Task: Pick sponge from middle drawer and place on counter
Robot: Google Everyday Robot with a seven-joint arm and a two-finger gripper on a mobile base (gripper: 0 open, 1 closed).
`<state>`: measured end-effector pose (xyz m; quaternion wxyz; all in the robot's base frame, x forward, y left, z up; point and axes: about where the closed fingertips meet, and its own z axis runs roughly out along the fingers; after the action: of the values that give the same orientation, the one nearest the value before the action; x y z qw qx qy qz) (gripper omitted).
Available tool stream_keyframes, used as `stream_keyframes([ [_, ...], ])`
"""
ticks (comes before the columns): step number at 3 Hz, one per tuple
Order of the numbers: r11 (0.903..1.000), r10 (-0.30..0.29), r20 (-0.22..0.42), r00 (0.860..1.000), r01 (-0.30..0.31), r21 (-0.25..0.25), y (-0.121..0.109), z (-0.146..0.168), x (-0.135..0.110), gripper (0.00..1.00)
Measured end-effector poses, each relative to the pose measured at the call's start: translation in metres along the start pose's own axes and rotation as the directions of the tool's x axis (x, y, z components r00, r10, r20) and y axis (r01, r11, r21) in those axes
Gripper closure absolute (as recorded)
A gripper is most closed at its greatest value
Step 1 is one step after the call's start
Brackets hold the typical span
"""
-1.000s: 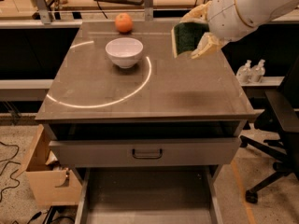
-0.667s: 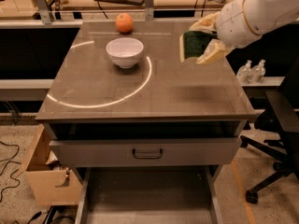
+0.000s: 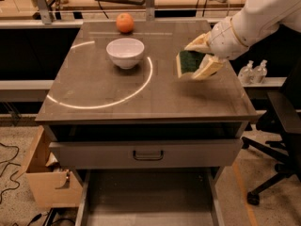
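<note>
Counter [image 3: 188, 102]: most of the right half is bare. The white bowl [image 3: 125, 52] sits left of centre inside the white arc, and the orange [image 3: 124, 22] is at the back edge behind it.

Middle drawer [image 3: 150, 199]: pulled out at the bottom, and the floor in view is bare, no sponge in it. The drawer front with the bar handle [image 3: 148, 154] above it is closed.

Arm [image 3: 263, 13] comes in from the upper right. Gripper [image 3: 203, 56] is over the right side of the counter, fingers clamped on the sponge [image 3: 188, 62]. The sponge is held on edge with its green face towards the camera. It looks just above the surface, though I can't tell for sure that it isn't touching.

Step, as I judge it: pick done, placing in hand. The next move calls for a short drop straight down onto the bare patch, letting go, then lifting clear. The bowl is well apart, so the collision risk is low. Since it's held on edge, the sponge will probably tip flat on release.
</note>
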<state>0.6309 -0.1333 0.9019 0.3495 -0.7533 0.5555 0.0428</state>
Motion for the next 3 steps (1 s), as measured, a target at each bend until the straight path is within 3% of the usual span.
stream_keyframes([
  [1, 0.9978, 0.006, -0.010, 1.000, -0.007, -0.066, 0.0075, 0.0142, 0.0059, 0.80],
  [2, 0.9972, -0.039, 0.003, 0.999, 0.039, -0.064, 0.0069, 0.0153, 0.0028, 0.57],
  [3, 0.9943, -0.084, 0.019, 0.996, 0.085, -0.065, 0.0065, 0.0180, -0.0013, 0.28],
])
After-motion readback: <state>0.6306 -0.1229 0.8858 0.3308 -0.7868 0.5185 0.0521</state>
